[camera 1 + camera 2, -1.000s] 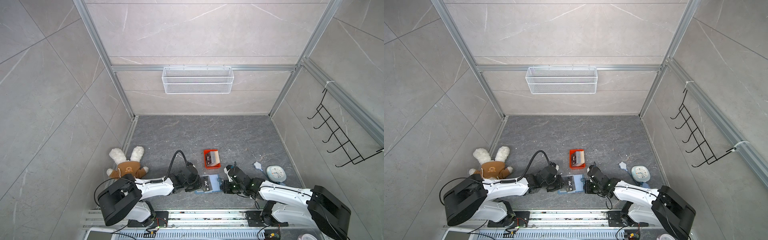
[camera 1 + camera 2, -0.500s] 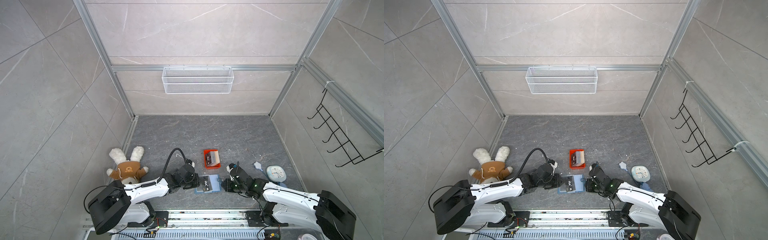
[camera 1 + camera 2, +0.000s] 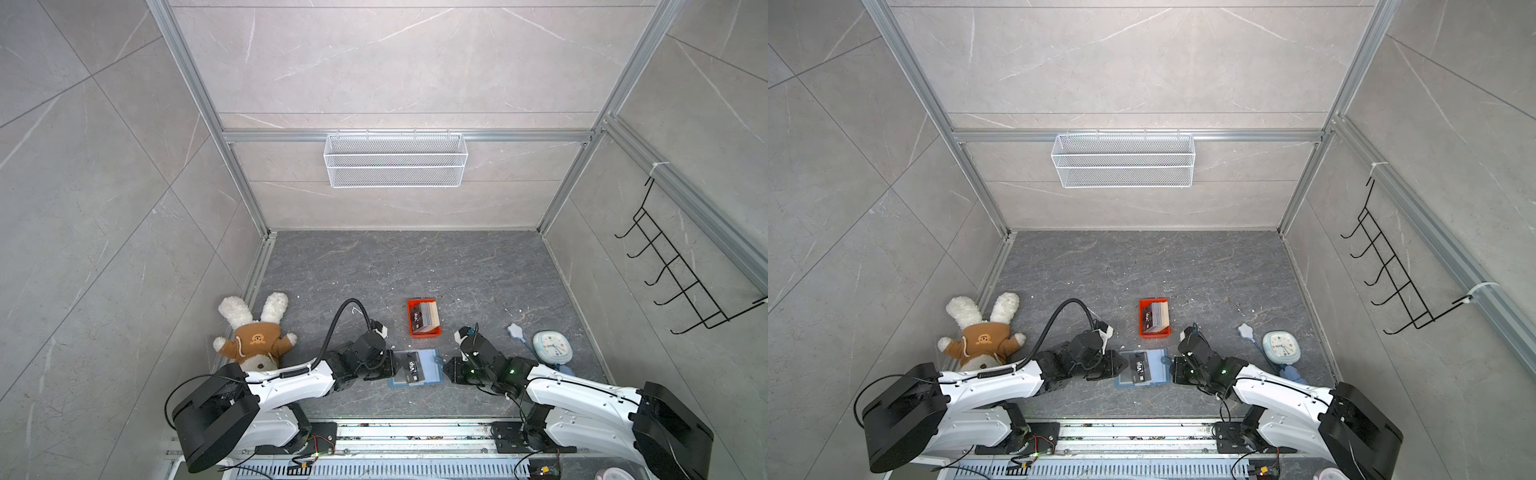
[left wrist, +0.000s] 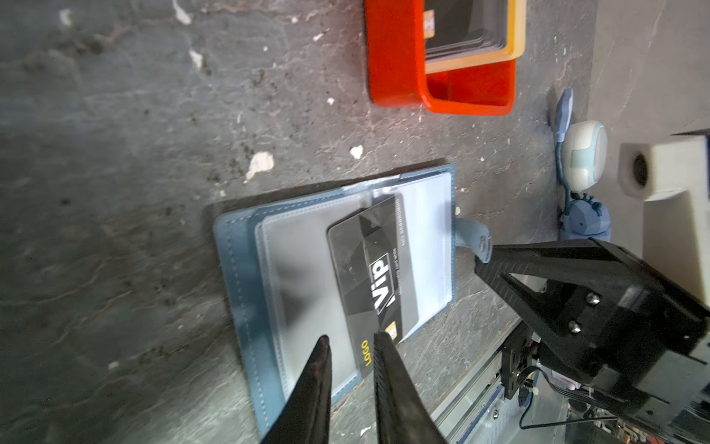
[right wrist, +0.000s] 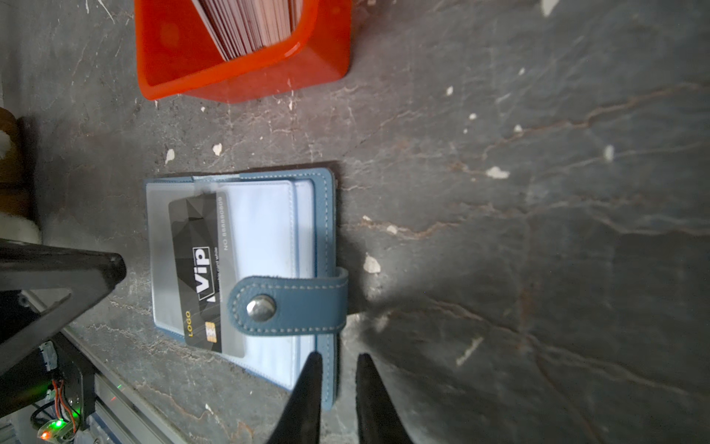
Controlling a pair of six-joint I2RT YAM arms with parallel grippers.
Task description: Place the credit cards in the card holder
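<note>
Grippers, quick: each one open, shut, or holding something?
Left gripper: slightly open, tips over the end of the black VIP credit card, gripping nothing.
Right gripper: slightly open, at the edge of the flat blue leather-like card holder, gripping nothing.

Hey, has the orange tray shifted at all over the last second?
No. In a top view the orange tray sits where it was, at the same gap left of the blue clock.

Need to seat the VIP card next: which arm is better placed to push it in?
Left, probably. The left fingers sit at the protruding end of the VIP card on the card holder. The right fingers are off the card, at the holder's edge near the snap tab.
</note>
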